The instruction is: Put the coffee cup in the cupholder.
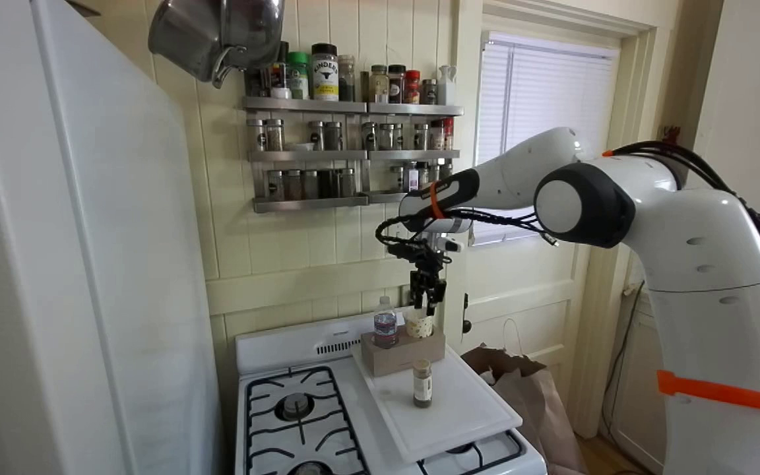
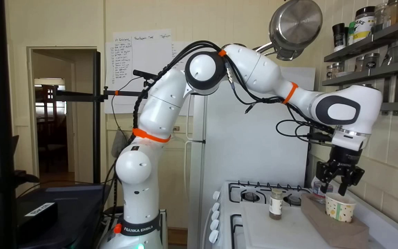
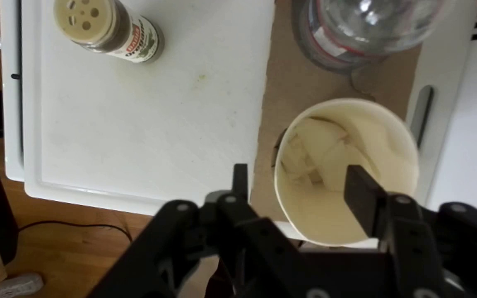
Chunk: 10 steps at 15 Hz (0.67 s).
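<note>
The coffee cup (image 1: 419,328) is cream with coloured specks. It stands upright in one end of the tan cardboard cupholder (image 1: 403,357); both show in the other exterior view too, the cup (image 2: 340,209) and the holder (image 2: 344,231). In the wrist view a dark cut edge of the holder (image 3: 280,91) shows beside the cup (image 3: 325,217); how deep it sits I cannot tell. My gripper (image 2: 333,190) is just above the cup, pointing down. In the wrist view its fingers (image 3: 297,184) are apart with nothing between, one left of the rim, one over the cup's opening.
A clear bottle (image 1: 385,324) stands in the holder's other end. A small shaker jar (image 1: 422,384) stands on the white tray (image 1: 459,412) over the stove. Spice shelves (image 1: 307,155) hang on the wall behind. A pan (image 2: 297,26) hangs above. A paper bag (image 1: 528,396) stands beside the stove.
</note>
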Tool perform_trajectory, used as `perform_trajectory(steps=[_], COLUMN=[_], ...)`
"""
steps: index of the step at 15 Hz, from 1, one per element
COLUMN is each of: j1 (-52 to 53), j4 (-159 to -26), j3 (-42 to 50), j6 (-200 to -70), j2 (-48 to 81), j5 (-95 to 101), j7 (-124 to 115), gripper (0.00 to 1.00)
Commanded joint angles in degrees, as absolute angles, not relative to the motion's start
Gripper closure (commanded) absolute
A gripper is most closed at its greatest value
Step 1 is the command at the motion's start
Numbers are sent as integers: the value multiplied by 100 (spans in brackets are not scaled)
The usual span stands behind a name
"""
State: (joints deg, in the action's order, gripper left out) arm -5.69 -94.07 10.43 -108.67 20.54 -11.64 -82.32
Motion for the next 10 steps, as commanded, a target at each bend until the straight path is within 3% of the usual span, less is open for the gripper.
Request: perform_trajectory(steps=[1,3,10], j1=[-558,-595,-611], j4=[-10079,-10419,-12062], j3=[1034,967,816], j6=[-11299,-11334,-10972], j2=[1267,799,-993], j5=[-1139,-1152,174], j7=[-8225,-7726,-6081], gripper=[5,0,0])
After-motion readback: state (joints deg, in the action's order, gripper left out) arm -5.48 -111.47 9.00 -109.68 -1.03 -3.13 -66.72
